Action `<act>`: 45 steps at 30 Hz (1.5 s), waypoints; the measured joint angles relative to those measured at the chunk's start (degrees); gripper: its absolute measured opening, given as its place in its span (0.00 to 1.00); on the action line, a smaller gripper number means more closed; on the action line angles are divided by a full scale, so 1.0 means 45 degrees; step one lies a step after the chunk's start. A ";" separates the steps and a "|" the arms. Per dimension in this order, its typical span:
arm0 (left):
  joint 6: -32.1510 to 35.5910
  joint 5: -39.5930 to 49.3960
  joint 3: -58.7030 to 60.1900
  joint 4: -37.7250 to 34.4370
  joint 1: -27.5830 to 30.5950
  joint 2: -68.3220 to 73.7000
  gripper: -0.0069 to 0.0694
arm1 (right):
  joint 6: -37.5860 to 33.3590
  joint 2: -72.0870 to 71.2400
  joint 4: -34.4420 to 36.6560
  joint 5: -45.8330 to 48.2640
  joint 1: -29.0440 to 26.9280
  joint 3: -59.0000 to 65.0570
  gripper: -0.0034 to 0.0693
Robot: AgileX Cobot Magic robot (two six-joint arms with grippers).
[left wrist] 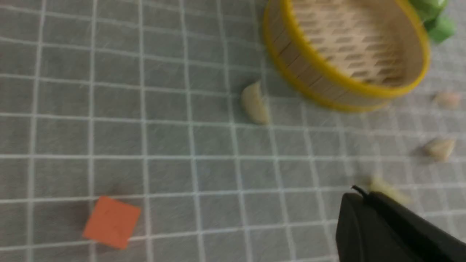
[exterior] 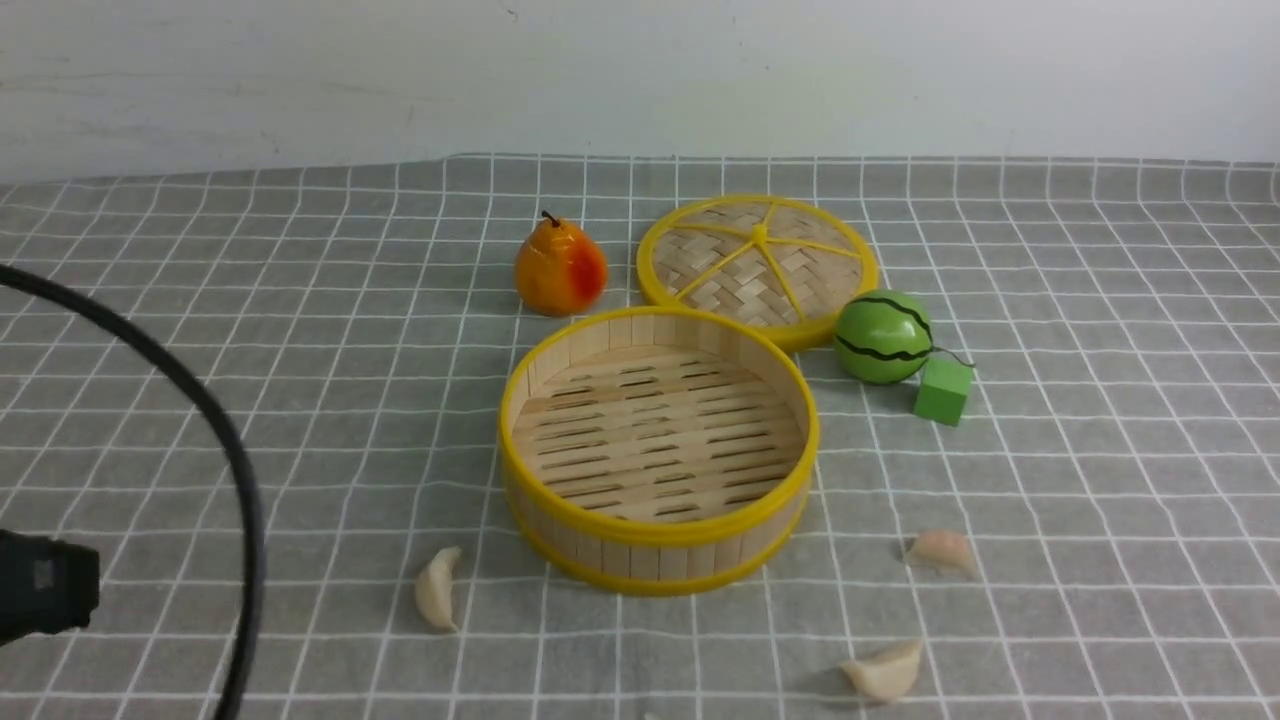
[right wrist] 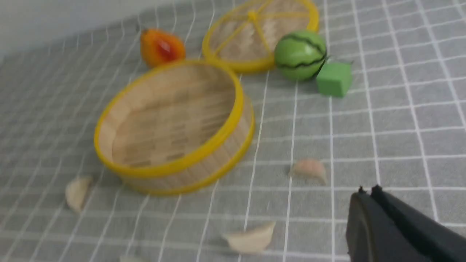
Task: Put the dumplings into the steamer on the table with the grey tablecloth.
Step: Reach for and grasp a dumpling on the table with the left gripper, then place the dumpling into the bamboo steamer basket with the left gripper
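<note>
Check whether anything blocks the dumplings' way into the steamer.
Nothing visible does. The steamer is uncovered and empty, its lid flat behind it. The left dumpling, right dumpling and nearest dumpling lie on open cloth in front, with only the steamer's wall to lift over.

grey tablecloth (exterior: 1100, 300): grey, thin white grid of squares
steamer (exterior: 660, 545): pale wood slats, yellow rims
woven lid (exterior: 757, 262): tan basket-weave, yellow rim and spokes
pear (exterior: 560, 270): orange-yellow, red blush
toy watermelon (exterior: 883, 337): green, dark wavy stripes
cube (exterior: 942, 391): plain green
dumplings (exterior: 437, 590): creamy white, one pale pink
flat square (left wrist: 111, 222): orange
</note>
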 joint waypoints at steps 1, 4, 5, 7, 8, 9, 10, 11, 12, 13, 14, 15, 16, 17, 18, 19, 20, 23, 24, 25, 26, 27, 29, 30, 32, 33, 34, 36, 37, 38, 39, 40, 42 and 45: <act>-0.0004 0.0159 -0.0242 0.0551 -0.0571 0.0584 0.07 | -0.0129 0.0564 -0.0203 0.0499 0.0506 -0.0384 0.02; -0.0512 0.0221 -0.0676 0.2019 -0.2648 0.2278 0.07 | -0.0292 0.2151 -0.0922 0.1940 0.2244 -0.1297 0.02; -0.0736 0.0193 -0.0742 0.2312 -0.3046 0.2745 0.07 | -0.0319 0.2606 -0.1169 0.2442 0.2752 -0.1578 0.02; -0.1795 0.0026 -0.0968 0.3328 -0.4129 0.3959 0.07 | -0.0346 0.3679 -0.1788 0.3313 0.3887 -0.2047 0.02; -0.2420 -0.0126 -0.1103 0.3811 -0.4508 0.4563 0.07 | -0.0346 0.4142 -0.2056 0.3626 0.4347 -0.2234 0.02; -0.2904 -0.0272 -0.1255 0.4228 -0.4773 0.5038 0.08 | -0.0346 0.4528 -0.2261 0.3797 0.4732 -0.2347 0.02; -0.3542 -0.0477 -0.1425 0.4534 -0.4922 0.5626 0.10 | -0.0319 0.4833 -0.2387 0.3899 0.5031 -0.2446 0.02; -0.3947 -0.0678 -0.1616 0.4736 -0.4985 0.6201 0.13 | -0.0305 0.5062 -0.2440 0.3920 0.5247 -0.2502 0.02; -0.4210 -0.0872 -0.1826 0.4856 -0.4997 0.6766 0.17 | -0.0305 0.5194 -0.2448 0.3902 0.5365 -0.2514 0.02; -0.4396 -0.1086 -0.2104 0.4904 -0.5013 0.7539 0.24 | -0.0292 0.5326 -0.2474 0.3866 0.5474 -0.2514 0.02; -0.4417 -0.1086 -0.2153 0.4922 -0.5013 0.7539 0.26 | -0.0292 0.5338 -0.2475 0.3843 0.5477 -0.2514 0.02; -0.4491 -0.1228 -0.2340 0.4921 -0.5013 0.8072 0.31 | -0.0292 0.5361 -0.2508 0.3803 0.5508 -0.2514 0.02; -0.4551 -0.1372 -0.2573 0.4921 -0.5024 0.8579 0.39 | -0.0292 0.5361 -0.2538 0.3737 0.5518 -0.2514 0.02; -0.4580 -0.1498 -0.2752 0.4921 -0.5036 0.8977 0.47 | -0.0292 0.5361 -0.2566 0.3666 0.5518 -0.2519 0.03; -0.4597 -0.1722 -0.3099 0.4893 -0.5036 0.9739 0.59 | -0.0292 0.5361 -0.2626 0.3597 0.5518 -0.2519 0.03; -0.4608 -0.1907 -0.3392 0.4820 -0.5036 1.0290 0.68 | -0.0292 0.5361 -0.2654 0.3553 0.5518 -0.2519 0.03; -0.4643 -0.2121 -0.3584 0.4795 -0.5036 1.0826 0.76 | -0.0292 0.5361 -0.2654 0.3522 0.5518 -0.2519 0.03; -0.4880 -0.2446 -0.4045 0.4771 -0.5036 1.1942 0.87 | -0.0292 0.5361 -0.2654 0.3520 0.5518 -0.2519 0.03; -0.4990 -0.2512 -0.4222 0.4771 -0.5036 1.2362 0.88 | -0.0292 0.5361 -0.2654 0.3520 0.5518 -0.2519 0.03; -0.5060 -0.2541 -0.4366 0.4771 -0.5036 1.2683 0.89 | -0.0292 0.5361 -0.2654 0.3510 0.5518 -0.2519 0.03; -0.5134 -0.2554 -0.4542 0.4771 -0.5036 1.3070 0.89 | -0.0292 0.5361 -0.2665 0.3484 0.5518 -0.2519 0.03; -0.5184 -0.2572 -0.4703 0.4771 -0.5036 1.3361 0.88 | -0.0292 0.5361 -0.2665 0.3484 0.5518 -0.2519 0.03; -0.5226 -0.2609 -0.4995 0.4771 -0.5036 1.4008 0.85 | -0.0292 0.5361 -0.2764 0.3484 0.5518 -0.2519 0.03; -0.5237 -0.2645 -0.5095 0.4771 -0.5036 1.4285 0.82 | -0.0292 0.5361 -0.2807 0.3481 0.5518 -0.2519 0.03; -0.5260 -0.2726 -0.5294 0.4758 -0.5036 1.4720 0.74 | -0.0292 0.5361 -0.2944 0.3481 0.5518 -0.2519 0.03; -0.5274 -0.2726 -0.5352 0.4683 -0.5036 1.4814 0.71 | -0.0292 0.5361 -0.2997 0.3481 0.5518 -0.2519 0.03; -0.5273 -0.2727 -0.5422 0.4683 -0.5036 1.4868 0.66 | -0.0292 0.5361 -0.3010 0.3481 0.5518 -0.2519 0.03; -0.5273 -0.2727 -0.5454 0.4661 -0.5036 1.4908 0.48 | -0.0292 0.5361 -0.3030 0.3481 0.5518 -0.2528 0.03; -0.5273 -0.2712 -0.5454 0.4661 -0.5036 1.4908 0.45 | -0.0292 0.5361 -0.3030 0.3481 0.5518 -0.2528 0.03; -0.5273 -0.2679 -0.5469 0.4661 -0.5036 1.4908 0.35 | -0.0292 0.5361 -0.3040 0.3481 0.5518 -0.2528 0.03; -0.5241 -0.2624 -0.5495 0.4661 -0.5036 1.4889 0.32 | -0.0292 0.5361 -0.3040 0.3481 0.5518 -0.2528 0.03; -0.5151 -0.2507 -0.5513 0.4673 -0.5036 1.4864 0.32 | -0.0292 0.5361 -0.3040 0.3481 0.5518 -0.2528 0.04; -0.4892 -0.2089 -0.5626 0.4737 -0.5036 1.4758 0.33 | -0.0292 0.5361 -0.3040 0.3469 0.5518 -0.2528 0.04; -0.4473 -0.1107 -0.6240 0.4767 -0.5049 1.4164 0.33 | -0.0292 0.5361 -0.3040 0.3392 0.5518 -0.2528 0.04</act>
